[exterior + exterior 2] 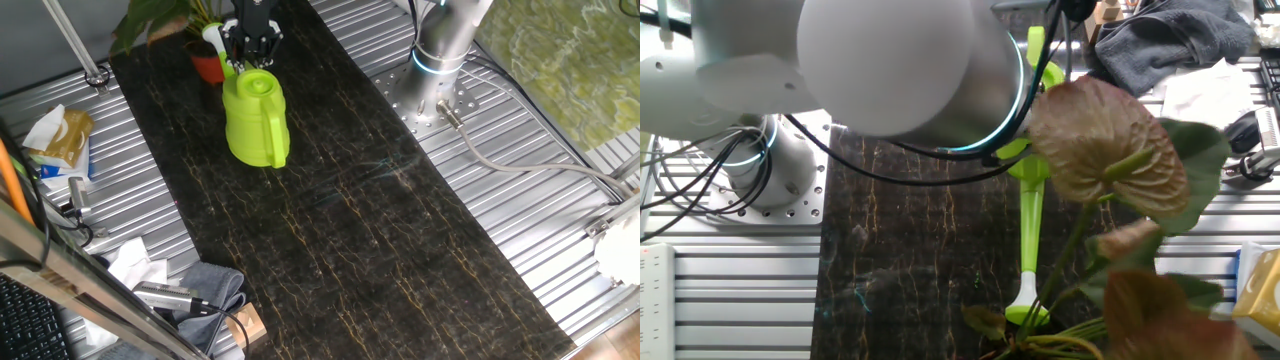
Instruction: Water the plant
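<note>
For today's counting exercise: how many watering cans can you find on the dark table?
1. The lime-green watering can is held over the table's far end, beside the potted plant, by the gripper. None else shows.

A dark marbled mat (pixel 340 200) runs along the ribbed metal table (pixel 520 240). A crumpled grey cloth (pixel 205 290) and white tissue (pixel 135 265) lie at one edge, near a yellow-and-white packet (pixel 60 140).

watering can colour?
Lime green; the watering can shows best in the fixed view taken from the table's near end.
</note>
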Tool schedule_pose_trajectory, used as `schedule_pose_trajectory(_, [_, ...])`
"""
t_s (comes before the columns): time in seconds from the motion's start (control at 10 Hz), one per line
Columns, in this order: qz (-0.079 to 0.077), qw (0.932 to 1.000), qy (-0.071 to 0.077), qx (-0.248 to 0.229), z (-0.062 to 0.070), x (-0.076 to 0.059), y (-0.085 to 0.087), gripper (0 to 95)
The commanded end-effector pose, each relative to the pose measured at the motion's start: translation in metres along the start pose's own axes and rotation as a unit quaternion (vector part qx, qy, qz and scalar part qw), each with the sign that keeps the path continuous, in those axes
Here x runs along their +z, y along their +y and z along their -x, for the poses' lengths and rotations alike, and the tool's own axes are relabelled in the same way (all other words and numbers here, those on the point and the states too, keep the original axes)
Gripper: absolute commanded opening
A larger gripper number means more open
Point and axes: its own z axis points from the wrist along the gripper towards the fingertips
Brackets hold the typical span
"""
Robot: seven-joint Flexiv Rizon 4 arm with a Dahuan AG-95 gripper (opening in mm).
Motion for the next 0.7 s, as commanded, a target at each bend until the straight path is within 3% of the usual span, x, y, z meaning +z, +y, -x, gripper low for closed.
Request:
schedule_pose_trajectory(0.1, [0.001, 1.0, 0.008, -0.001, 0.001, -0.0003, 0.001, 0.0])
schedule_pose_trajectory(0.5, [0.009, 0.9993, 0.037, -0.001, 0.0018, 0.0022, 0.003, 0.0])
schedule_pose_trajectory(0.7, [0.009, 0.999, 0.043, -0.01, 0.0015, 0.0031, 0.0032, 0.0])
